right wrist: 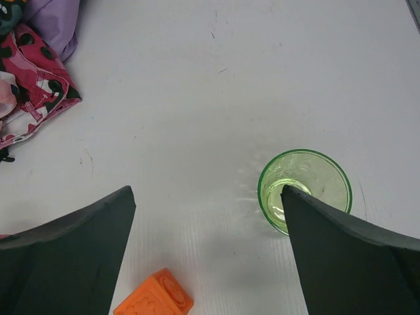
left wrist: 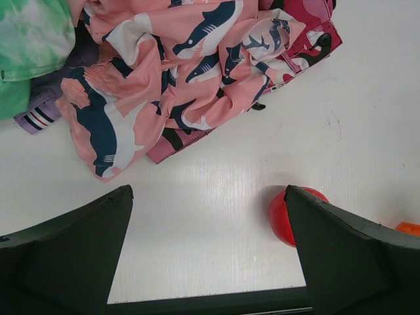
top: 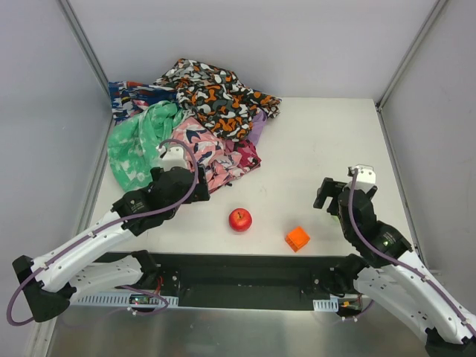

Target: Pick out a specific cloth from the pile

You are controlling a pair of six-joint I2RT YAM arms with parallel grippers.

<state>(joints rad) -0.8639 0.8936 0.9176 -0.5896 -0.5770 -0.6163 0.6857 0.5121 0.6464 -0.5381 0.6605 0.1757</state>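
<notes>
Both the left hand (left wrist: pixel 209 197) and right hand (right wrist: pixel 207 197) gape empty; the limp, light lilac-purple fabric cloth (top: pixel 259 128) lies mostly buried under the heaped patterned pile (top: pixel 212 100), its striped hem corner (left wrist: pixel 41 119) likely best pinched

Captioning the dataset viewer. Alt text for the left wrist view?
The open left gripper hangs over a white table, facing the pile: a pink shark-print cloth in front, the lilac cloth showing a striped hem at far left beside a green cloth. A red apple lies partly hidden behind one finger.
</notes>
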